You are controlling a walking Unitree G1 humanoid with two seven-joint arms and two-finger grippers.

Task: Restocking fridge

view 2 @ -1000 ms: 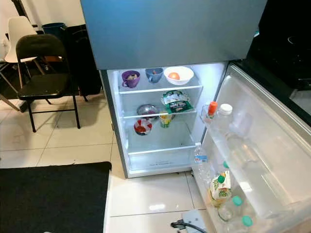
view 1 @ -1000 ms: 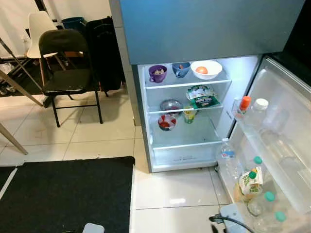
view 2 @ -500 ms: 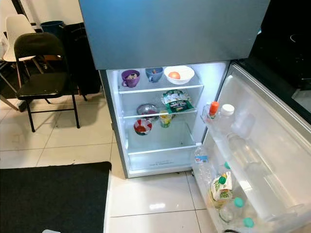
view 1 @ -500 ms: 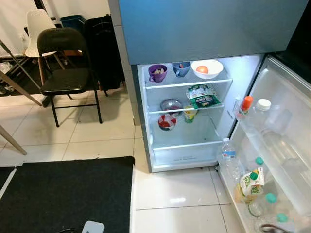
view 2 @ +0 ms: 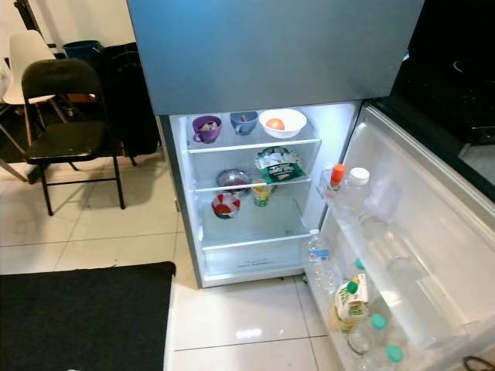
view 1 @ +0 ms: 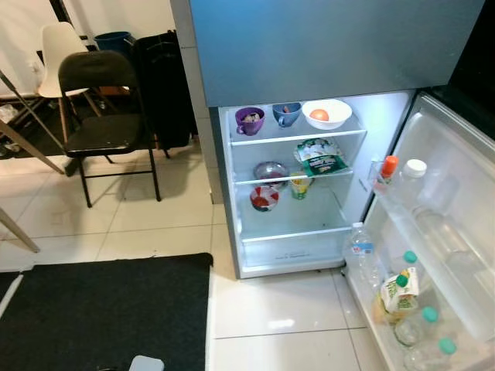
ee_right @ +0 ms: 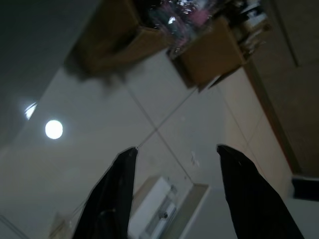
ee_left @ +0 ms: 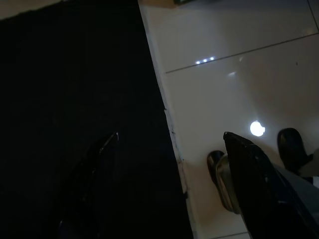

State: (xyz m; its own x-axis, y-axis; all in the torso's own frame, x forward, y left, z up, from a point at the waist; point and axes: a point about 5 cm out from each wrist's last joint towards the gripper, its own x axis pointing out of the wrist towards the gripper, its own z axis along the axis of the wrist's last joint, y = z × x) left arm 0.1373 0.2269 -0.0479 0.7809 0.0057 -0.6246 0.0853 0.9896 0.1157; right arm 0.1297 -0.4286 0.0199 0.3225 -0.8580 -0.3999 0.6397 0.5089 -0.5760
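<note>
The left gripper (ee_left: 169, 144) hangs low with its two black fingers spread wide and nothing between them, one finger over the black mat (ee_left: 75, 99), the other over the white tile floor (ee_left: 239, 74). The right gripper (ee_right: 174, 154) is likewise spread and empty, above pale tile, with two brown cardboard boxes (ee_right: 209, 59) beyond it (one holds something shiny and crumpled that is too blurred to name).

Ahead stands the fridge (view 1: 309, 46), its lower door (view 1: 456, 193) swung wide to the robot's right and its inside lit. The top shelf (view 1: 298, 133) carries three vessels in a row: a purple cup (view 1: 249, 120), a blue cup (view 1: 287, 114) and a white bowl (view 1: 326, 113) with one orange thing in it. On the middle shelf lie a silver bowl (view 1: 271, 170) and a green packet (view 1: 319, 154). Just below are a red and white bowl (view 1: 264, 198) and a small yellow cup (view 1: 300, 185).

The door's upper rack holds two bottles, one with an orange cap (view 1: 389, 166), one with a white cap (view 1: 414, 168). The lower rack holds a clear water bottle (view 1: 360, 247), a green and white carton (view 1: 399, 292) and three green-capped bottles (view 1: 424, 317).

To the left stand a black folding chair (view 1: 100, 100) and a white chair (view 1: 58, 50).
</note>
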